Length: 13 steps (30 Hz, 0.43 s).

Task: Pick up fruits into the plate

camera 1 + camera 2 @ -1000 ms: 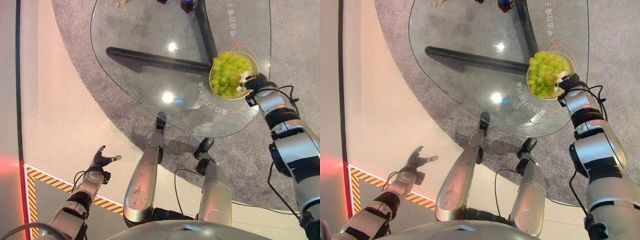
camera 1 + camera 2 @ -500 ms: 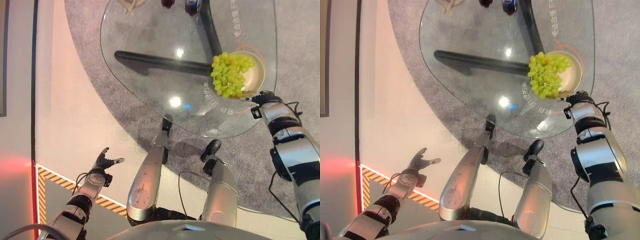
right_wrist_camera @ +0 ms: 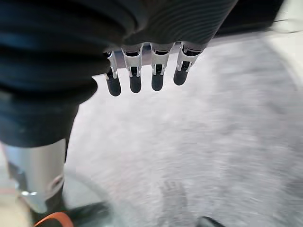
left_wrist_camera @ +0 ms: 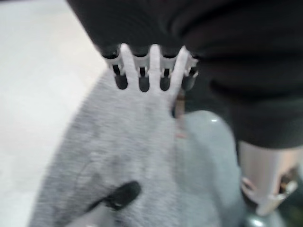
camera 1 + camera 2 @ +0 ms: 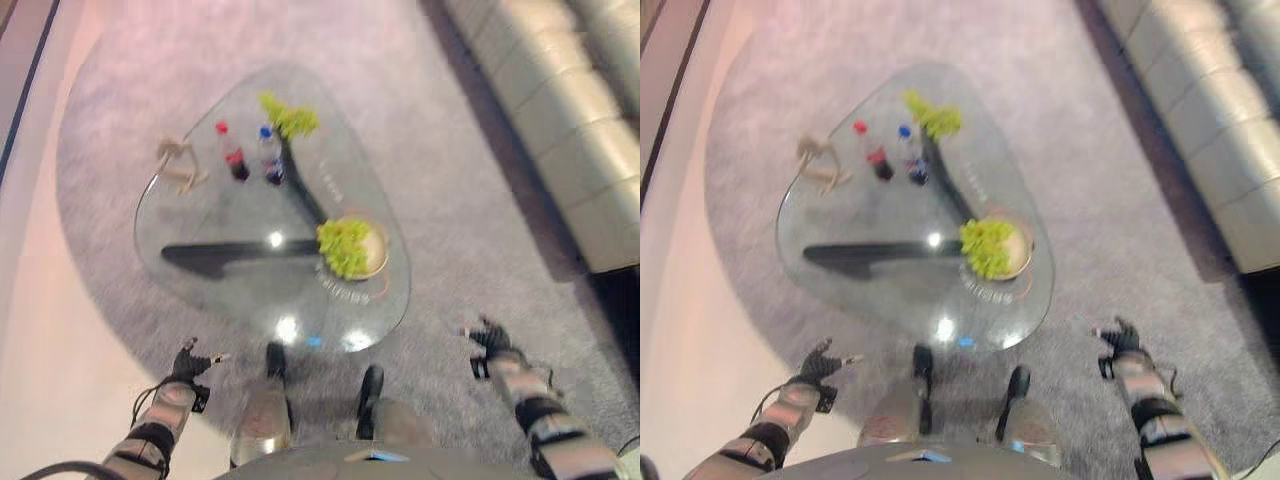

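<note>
Seemingly done: grapes (image 5: 343,246) sit on the plate (image 5: 376,250)
Both my hands hang open and empty off the worktop (image 5: 210,225), left hand (image 5: 187,364) and right hand (image 5: 487,338); another green bunch (image 5: 290,118) lies at the far edge, maybe left to fetch

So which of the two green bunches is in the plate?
The nearer bunch, beside the robot's edge of the table, lies on the plate; the far bunch lies on bare glass.
</note>
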Tool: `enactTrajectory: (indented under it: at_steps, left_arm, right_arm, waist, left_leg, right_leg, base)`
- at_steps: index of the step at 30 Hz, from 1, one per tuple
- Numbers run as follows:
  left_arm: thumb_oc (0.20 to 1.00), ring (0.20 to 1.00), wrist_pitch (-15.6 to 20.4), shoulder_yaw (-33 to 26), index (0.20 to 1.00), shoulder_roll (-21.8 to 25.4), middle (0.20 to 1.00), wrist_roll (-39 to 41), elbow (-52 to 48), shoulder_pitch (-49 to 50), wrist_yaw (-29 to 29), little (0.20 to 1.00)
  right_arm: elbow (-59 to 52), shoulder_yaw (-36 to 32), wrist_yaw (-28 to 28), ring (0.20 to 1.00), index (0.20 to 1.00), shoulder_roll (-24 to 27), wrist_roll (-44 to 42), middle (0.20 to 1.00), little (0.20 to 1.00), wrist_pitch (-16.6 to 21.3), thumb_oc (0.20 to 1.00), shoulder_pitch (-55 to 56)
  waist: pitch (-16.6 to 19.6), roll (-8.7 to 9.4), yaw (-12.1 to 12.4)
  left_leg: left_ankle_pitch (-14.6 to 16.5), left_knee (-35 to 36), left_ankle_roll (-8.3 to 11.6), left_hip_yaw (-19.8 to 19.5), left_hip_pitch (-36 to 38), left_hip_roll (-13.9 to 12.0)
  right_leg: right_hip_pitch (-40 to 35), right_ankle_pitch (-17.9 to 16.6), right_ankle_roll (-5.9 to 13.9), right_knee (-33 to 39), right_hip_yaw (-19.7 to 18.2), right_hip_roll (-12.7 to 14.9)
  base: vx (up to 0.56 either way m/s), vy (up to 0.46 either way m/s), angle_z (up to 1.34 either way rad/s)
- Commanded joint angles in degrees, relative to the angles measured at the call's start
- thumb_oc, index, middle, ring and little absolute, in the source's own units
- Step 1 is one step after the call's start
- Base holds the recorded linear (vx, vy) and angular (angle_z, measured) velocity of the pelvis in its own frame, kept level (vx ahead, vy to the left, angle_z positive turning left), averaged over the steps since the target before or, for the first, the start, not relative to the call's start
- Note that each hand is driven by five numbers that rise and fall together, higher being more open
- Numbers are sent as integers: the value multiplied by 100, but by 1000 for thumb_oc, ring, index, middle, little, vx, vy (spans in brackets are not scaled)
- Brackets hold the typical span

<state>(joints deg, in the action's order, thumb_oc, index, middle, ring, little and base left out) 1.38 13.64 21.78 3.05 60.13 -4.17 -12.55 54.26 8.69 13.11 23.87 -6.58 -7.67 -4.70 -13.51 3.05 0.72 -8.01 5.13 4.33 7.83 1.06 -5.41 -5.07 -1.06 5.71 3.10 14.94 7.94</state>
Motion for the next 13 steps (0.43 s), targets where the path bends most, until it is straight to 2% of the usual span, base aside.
enactTrajectory:
  at_steps: [1, 5, 11, 13]
  left_arm:
    - [1000, 1000, 120, -96, 1000, -99, 1000, -301, 381, -86, 103, 1000]
    - [1000, 1000, 106, -179, 1000, -87, 1000, -527, 573, -24, 275, 1000]
    - [1000, 1000, 89, -167, 1000, -234, 1000, -603, 1069, 16, 533, 1000]
    - [1000, 1000, 25, -162, 1000, -278, 1000, -637, 1136, 34, 577, 1000]
  right_arm:
    - [179, -51, -255, 1000, 1000, -95, 203, 1000, 1000, 318, 1000, -154]
    - [501, -15, -641, 1000, 1000, -297, 329, 1000, 1000, 378, 1000, 84]
    - [1541, -38, -1160, 1000, 1000, -588, 479, 1000, 1000, 164, 1000, 174]
    - [1691, 30, -1292, 1000, 1000, -635, 639, 1000, 1000, -10, 1000, 174]
  waist:
    - [327, -97, 14]
    - [561, -104, -98]
    - [783, -148, -174]
    - [824, -160, -170]
  left_leg:
    - [388, -109, 63, 398, 150, -350]
    - [465, -141, 54, 475, 330, -372]
    - [572, -148, 19, 511, 566, -365]
    - [591, -149, 16, 500, 605, -361]
  right_leg:
    - [270, -368, 238, -184, 88, 363]
    - [145, -329, 245, -191, 16, 378]
    - [-52, -266, 248, -166, -66, 371]
    - [-93, -255, 250, -153, -77, 374]
  base:
    - [43, -16, -21]
    - [33, 6, -19]
    - [52, 15, -17]
    - [42, 16, -2]
